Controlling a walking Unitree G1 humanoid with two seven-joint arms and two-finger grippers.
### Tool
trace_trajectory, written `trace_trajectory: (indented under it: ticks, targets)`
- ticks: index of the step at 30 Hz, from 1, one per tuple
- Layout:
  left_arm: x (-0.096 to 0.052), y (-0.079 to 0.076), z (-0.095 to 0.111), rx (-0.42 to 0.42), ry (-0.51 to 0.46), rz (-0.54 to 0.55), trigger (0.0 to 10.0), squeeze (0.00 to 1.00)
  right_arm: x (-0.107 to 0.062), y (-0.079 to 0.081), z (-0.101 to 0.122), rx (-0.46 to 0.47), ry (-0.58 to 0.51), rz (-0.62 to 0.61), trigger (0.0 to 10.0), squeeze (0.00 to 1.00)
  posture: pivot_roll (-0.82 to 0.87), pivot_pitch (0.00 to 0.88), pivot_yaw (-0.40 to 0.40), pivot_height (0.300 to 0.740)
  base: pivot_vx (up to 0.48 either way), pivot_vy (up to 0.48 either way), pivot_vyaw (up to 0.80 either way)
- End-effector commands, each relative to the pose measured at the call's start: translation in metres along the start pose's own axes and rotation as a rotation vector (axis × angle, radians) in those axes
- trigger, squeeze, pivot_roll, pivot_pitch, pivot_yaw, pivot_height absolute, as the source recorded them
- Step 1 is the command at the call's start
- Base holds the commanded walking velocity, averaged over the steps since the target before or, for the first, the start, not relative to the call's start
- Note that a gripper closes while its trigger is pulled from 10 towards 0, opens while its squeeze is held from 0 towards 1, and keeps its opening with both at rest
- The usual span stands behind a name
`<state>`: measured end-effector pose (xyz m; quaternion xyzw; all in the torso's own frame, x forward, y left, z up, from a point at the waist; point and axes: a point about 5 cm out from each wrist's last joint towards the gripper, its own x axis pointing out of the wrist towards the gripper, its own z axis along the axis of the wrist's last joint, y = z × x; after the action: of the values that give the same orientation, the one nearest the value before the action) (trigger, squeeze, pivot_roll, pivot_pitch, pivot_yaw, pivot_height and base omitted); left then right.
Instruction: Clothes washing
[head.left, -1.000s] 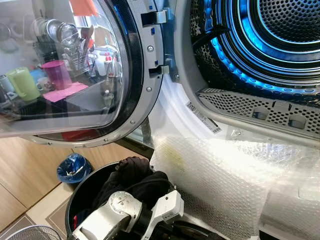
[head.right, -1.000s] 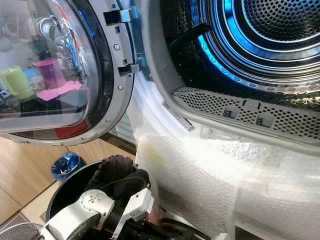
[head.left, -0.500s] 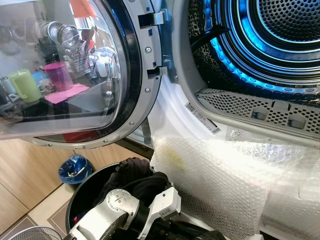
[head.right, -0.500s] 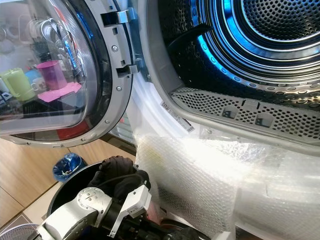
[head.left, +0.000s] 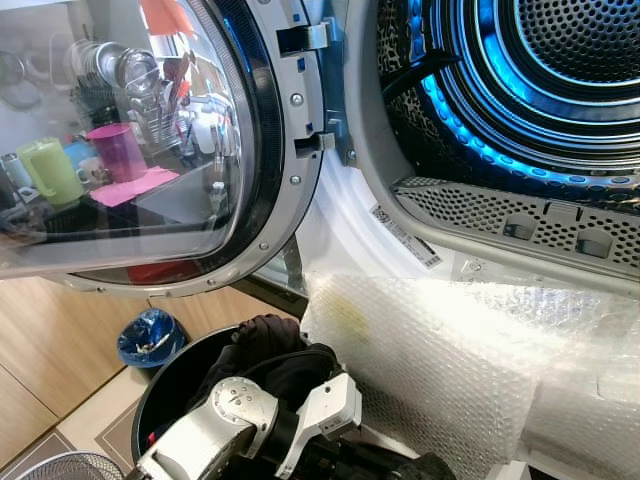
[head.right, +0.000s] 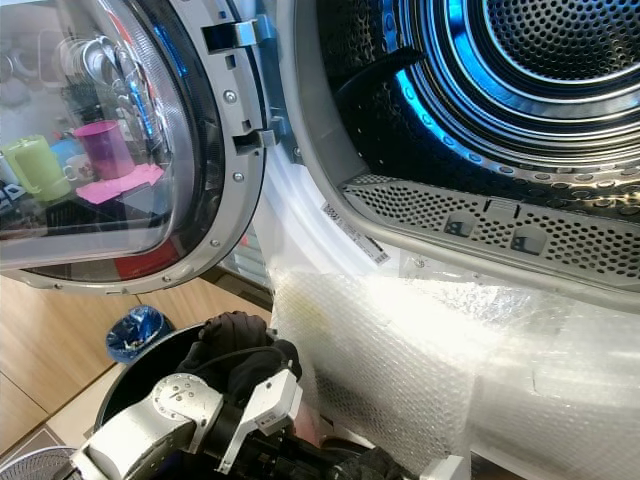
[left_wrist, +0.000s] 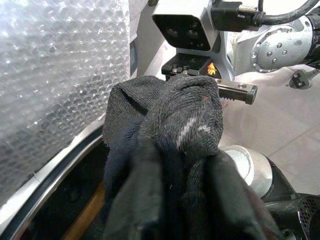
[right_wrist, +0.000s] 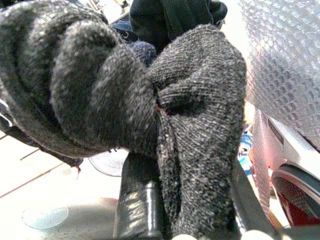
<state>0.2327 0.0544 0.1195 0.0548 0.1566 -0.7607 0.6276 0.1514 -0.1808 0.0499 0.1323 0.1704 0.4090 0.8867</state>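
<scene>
Left wrist view: the left gripper (left_wrist: 172, 200) clenches a bunch of dark clothes (left_wrist: 170, 125), held beside the black basket (head.left: 165, 385) that stands below the washer's open door (head.left: 150, 140); right wrist view: the right gripper (right_wrist: 185, 200) grasps a grey knitted garment (right_wrist: 120, 85) beside the bubble wrap (head.left: 450, 360) taped under the drum (head.left: 530, 90). The fabric looks soft, light and floppy; likely to trail and snag on the rim, so best gripped at a thick fold.
</scene>
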Motion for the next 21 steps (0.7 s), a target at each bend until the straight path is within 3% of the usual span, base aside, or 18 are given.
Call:
trace_trajectory:
  ticks: [1, 9, 15, 17, 21]
  targets:
    - [-0.004, 0.001, -0.003, 0.007, 0.042, 0.014, 10.0, 1.00, 0.006, 0.005, 0.010, -0.027, -0.044, 0.041, 0.0, 0.00, 0.13, 0.000, 0.126, 0.740, 0.000, 0.000, 0.00]
    - [-0.016, 0.000, -0.004, -0.007, 0.050, 0.052, 10.0, 1.00, 0.014, 0.009, 0.015, -0.032, -0.068, 0.085, 0.0, 0.00, 0.16, 0.000, 0.120, 0.740, 0.000, 0.000, 0.00]
    - [-0.034, -0.001, 0.004, -0.015, 0.019, 0.117, 10.0, 1.00, 0.014, 0.007, 0.015, -0.033, -0.059, 0.095, 0.0, 0.00, 0.18, 0.000, 0.121, 0.740, 0.000, 0.000, 0.00]
    - [-0.047, -0.003, 0.009, -0.033, -0.020, 0.185, 10.0, 1.00, 0.012, 0.004, 0.013, -0.031, -0.060, 0.071, 0.0, 0.00, 0.18, 0.003, 0.126, 0.740, 0.000, 0.000, 0.00]
    - [-0.058, -0.011, 0.014, -0.048, -0.040, 0.210, 10.0, 1.00, 0.011, 0.009, 0.009, -0.017, -0.051, 0.089, 0.0, 0.00, 0.18, 0.007, 0.118, 0.740, 0.000, 0.000, 0.00]
